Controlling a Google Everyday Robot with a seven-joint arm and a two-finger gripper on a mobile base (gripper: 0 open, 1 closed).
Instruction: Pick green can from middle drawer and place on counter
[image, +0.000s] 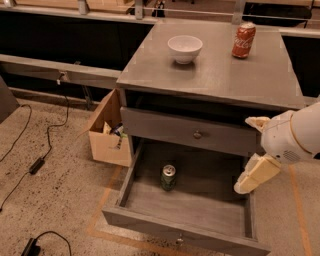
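We hold our end effector, wide open, below the desk's front right corner, since the green can stands upright in the open drawer.

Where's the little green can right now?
In the camera view, the green can stands upright in the open middle drawer, left of centre; the claw hangs by the drawer's right side.

You're in a lab or workshop, not a home: speckled concrete floor marked with orange tape, a loose black power cable, and an open brown cardboard box below the grey metal counter, at its left edge. The cream two-finger gripper hangs below the counter's front right corner.
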